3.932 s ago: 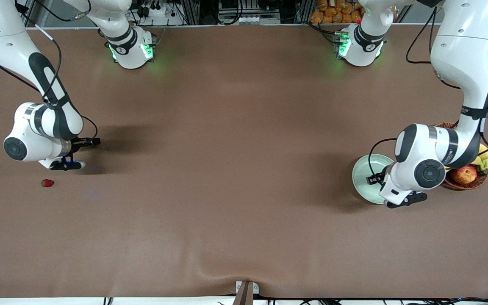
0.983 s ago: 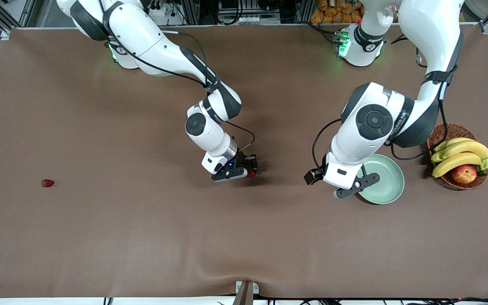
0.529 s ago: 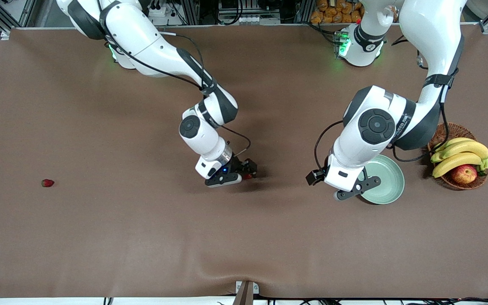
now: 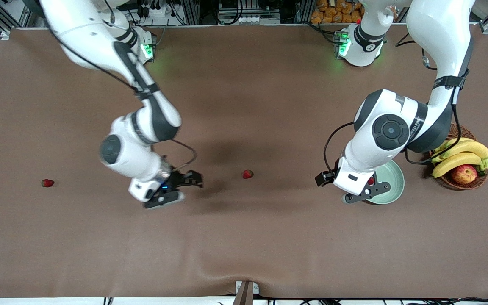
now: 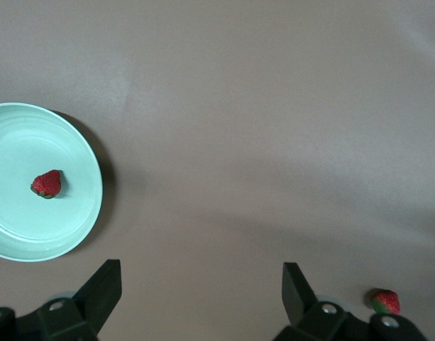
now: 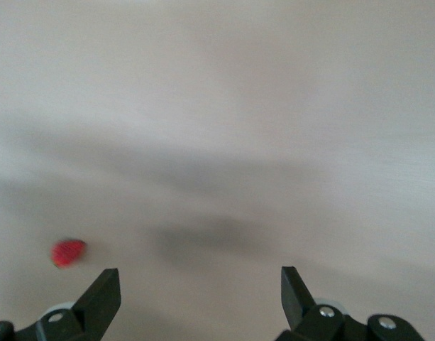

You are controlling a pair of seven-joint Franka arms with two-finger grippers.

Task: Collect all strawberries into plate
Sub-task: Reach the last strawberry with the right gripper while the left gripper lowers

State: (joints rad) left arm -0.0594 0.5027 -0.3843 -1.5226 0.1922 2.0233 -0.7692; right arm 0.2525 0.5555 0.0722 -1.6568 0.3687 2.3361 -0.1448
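Note:
One strawberry (image 4: 248, 174) lies alone on the brown mat mid-table; it also shows beside a finger in the left wrist view (image 5: 385, 301). A second strawberry (image 4: 48, 183) rests near the right arm's end. A third strawberry (image 5: 47, 184) sits in the mint-green plate (image 5: 89, 213), mostly hidden under the left arm in the front view. My left gripper (image 4: 361, 192) hangs open over the plate's (image 4: 392, 190) edge, nothing between its fingers (image 5: 201, 291). My right gripper (image 4: 176, 189) is open and empty (image 6: 201, 291) over bare mat between the two loose berries. A blurred strawberry (image 6: 67, 252) shows in the right wrist view.
A brown wicker basket (image 4: 449, 183) with bananas (image 4: 460, 154) and an apple (image 4: 464, 173) stands beside the plate at the left arm's end.
My right gripper opened, left the strawberry on the mat mid-table and swung away toward the right arm's end. My left gripper rose and moved from the plate's middle toward mid-table.

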